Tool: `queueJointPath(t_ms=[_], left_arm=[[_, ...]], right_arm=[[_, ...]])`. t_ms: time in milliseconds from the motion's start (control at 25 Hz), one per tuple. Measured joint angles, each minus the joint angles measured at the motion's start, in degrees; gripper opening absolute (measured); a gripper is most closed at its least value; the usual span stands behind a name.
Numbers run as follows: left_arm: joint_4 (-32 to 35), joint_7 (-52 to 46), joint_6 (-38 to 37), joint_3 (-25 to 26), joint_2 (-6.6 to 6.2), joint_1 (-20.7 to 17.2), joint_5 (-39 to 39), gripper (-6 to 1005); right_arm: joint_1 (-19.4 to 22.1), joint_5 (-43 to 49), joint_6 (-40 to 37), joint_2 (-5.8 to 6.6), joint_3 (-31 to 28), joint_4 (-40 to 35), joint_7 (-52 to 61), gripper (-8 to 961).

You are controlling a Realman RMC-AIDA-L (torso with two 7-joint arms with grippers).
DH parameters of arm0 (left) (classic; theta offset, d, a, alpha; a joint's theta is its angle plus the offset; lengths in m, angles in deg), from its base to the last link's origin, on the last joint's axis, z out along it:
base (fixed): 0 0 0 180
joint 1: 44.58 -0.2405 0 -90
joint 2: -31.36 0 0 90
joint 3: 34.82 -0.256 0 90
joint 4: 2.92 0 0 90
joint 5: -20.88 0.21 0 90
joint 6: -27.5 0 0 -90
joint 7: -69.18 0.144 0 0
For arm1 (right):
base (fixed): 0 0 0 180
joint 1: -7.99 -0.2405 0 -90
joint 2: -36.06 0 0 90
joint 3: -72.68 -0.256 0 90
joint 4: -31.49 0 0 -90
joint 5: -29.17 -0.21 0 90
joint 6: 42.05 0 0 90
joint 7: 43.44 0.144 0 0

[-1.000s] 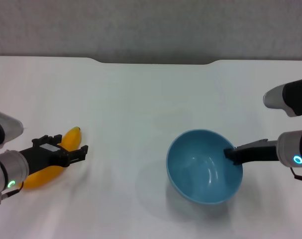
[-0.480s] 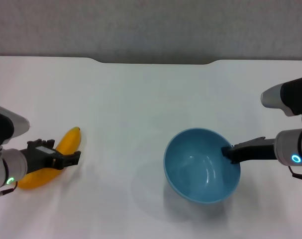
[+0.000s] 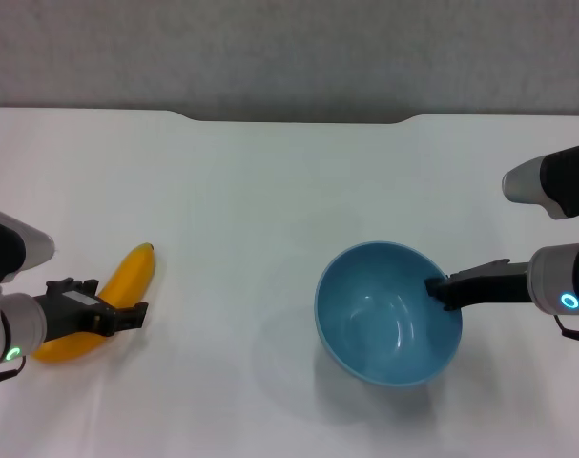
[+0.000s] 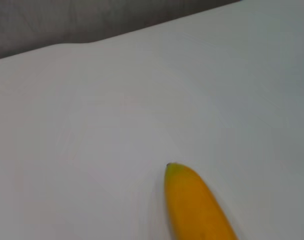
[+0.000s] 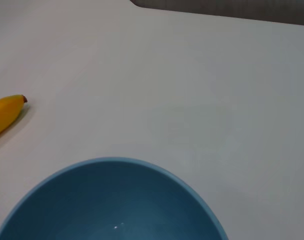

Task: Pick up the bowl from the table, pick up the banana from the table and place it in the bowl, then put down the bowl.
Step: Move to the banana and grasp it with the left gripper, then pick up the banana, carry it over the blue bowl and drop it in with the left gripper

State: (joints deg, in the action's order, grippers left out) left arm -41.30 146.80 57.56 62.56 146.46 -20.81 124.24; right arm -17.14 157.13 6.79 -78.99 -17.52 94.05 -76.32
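Observation:
The light blue bowl [image 3: 384, 320] hangs a little above the white table [image 3: 251, 191], with its shadow beneath it. My right gripper [image 3: 440, 289] is shut on the bowl's right rim. The bowl's inside fills the near part of the right wrist view [image 5: 111, 205]. The yellow-orange banana [image 3: 132, 272] lies on the table at the left. My left gripper [image 3: 103, 300] is open and straddles the banana's middle, hiding part of it. The banana's tip shows in the left wrist view [image 4: 194, 205] and the right wrist view [image 5: 4, 112].
The table's far edge has a shallow notch [image 3: 294, 119] in the middle, with a grey wall behind it. Bare white tabletop lies between the banana and the bowl.
My left gripper has drawn back to the left and come lower over the banana. The bowl and right gripper have barely shifted.

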Motion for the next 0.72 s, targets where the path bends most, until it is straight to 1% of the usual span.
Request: queueJointPath(t_ms=[280, 400, 520, 600, 720], left_arm=[[-0.1, -1.1, -0.2, 0.2, 0.08, -0.1, 1.9, 785], [-0.3, -0.8, -0.3, 1.5, 0.47, -0.1, 2.2, 776], [-0.6, -0.4, -0.4, 2.3, 0.92, -0.3, 2.2, 636], [-0.7, -0.3, -0.4, 2.4, 0.96, -0.3, 2.2, 543], [-0.8, 0.1, -0.4, 2.4, 1.06, -0.4, 2.3, 521]], right_arm=[[0.0, 0.0, 0.0, 0.0, -0.2, 0.0, 0.0, 27], [0.0, 0.0, 0.0, 0.0, -0.3, -0.2, 0.0, 27], [0.0, 0.0, 0.0, 0.0, -0.3, -0.2, 0.0, 28], [0.0, 0.0, 0.0, 0.0, -0.3, -0.3, 0.0, 28], [-0.1, 0.0, -0.1, 0.0, -0.3, -0.3, 0.0, 28]])
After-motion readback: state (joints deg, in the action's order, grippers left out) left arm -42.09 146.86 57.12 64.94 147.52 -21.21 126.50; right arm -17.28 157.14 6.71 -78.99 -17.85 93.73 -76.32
